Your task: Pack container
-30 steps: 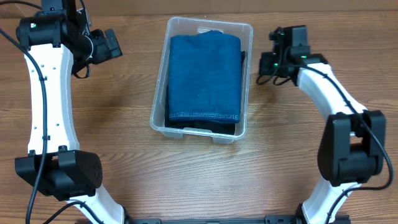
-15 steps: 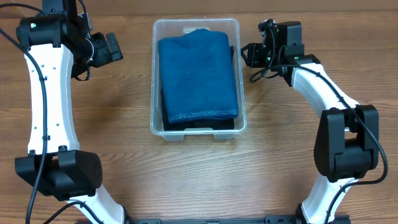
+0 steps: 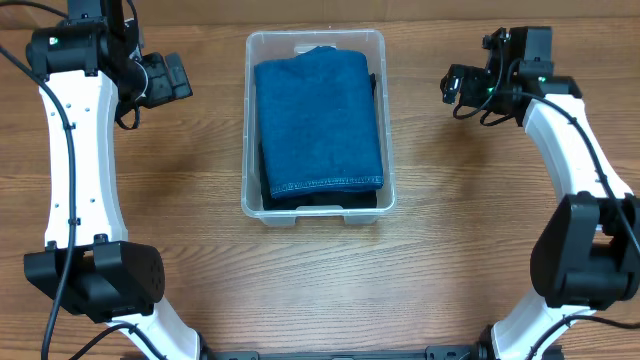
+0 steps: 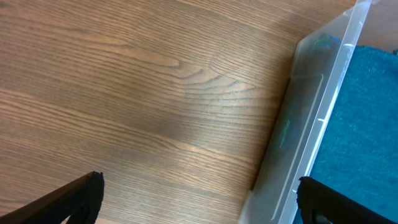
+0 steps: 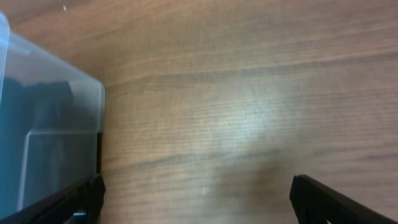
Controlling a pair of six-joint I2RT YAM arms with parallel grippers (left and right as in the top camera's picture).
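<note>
The clear plastic container stands at the table's back middle. A folded blue towel fills it, lying on a dark cloth that shows at its near end. My left gripper hovers open to the container's left, holding nothing. In the left wrist view the container's wall and the towel lie at the right, with the left gripper over bare wood. My right gripper is open to the container's right, apart from it. The right wrist view has the container's corner at the left and the right gripper empty.
The wooden table stretches in front of the container. Both white arms rise from bases at the near edge, the left arm along the left side and the right arm along the right side.
The container slid left and straightened. My right gripper opened and drew back to the right, away from the container's wall. The left arm stayed put.
</note>
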